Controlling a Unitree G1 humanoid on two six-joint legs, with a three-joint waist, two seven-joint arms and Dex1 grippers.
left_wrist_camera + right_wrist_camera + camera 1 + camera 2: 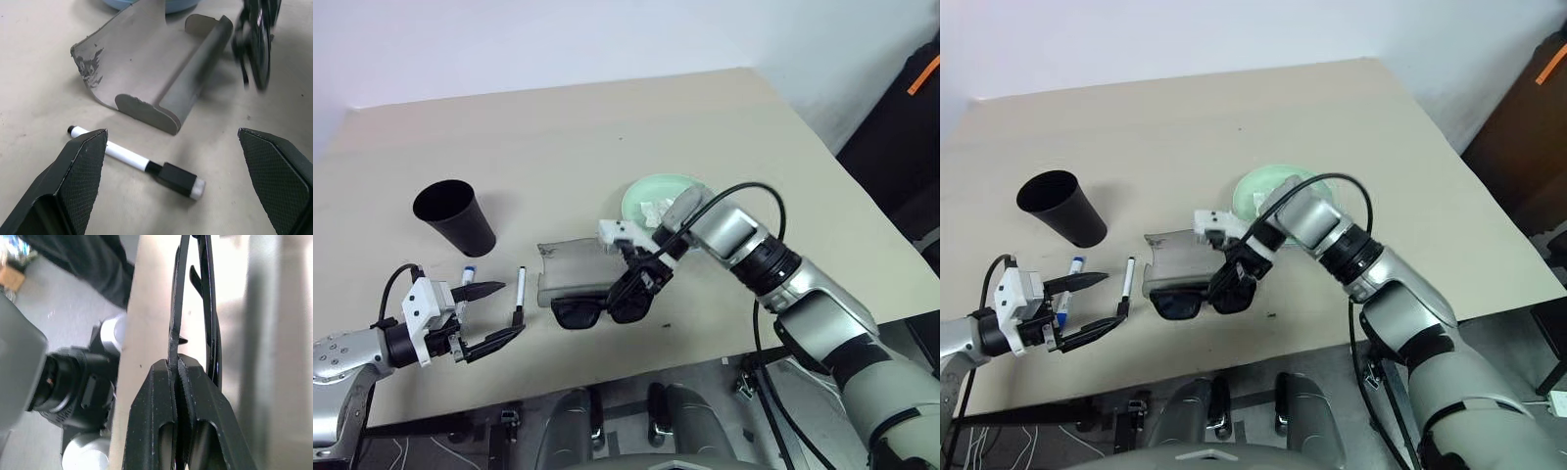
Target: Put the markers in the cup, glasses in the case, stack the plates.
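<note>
From my head, the tabletop [607, 127] lies bare toward its far edge and right corner. The cup [456, 216] stands upright at the left, close behind the blue-capped marker. My left tool [489, 315] hovers wide near the front edge, the blue-capped marker [467, 272] and the black-capped marker [520, 294] just beyond it. My right tool [628, 294] is pinched on the glasses [578, 313], in front of the case [573, 269]. My arm hides part of the mint plate [656, 191]; a white tissue [656, 209] shows on it.

My left wrist shows both fingers [80, 171] spread, the black-capped marker between them, the case lying open beyond; a blue plate [146, 4] is cut off.

My right wrist shows my fingers [156, 421] clamped on the frame, blurred beyond.
</note>
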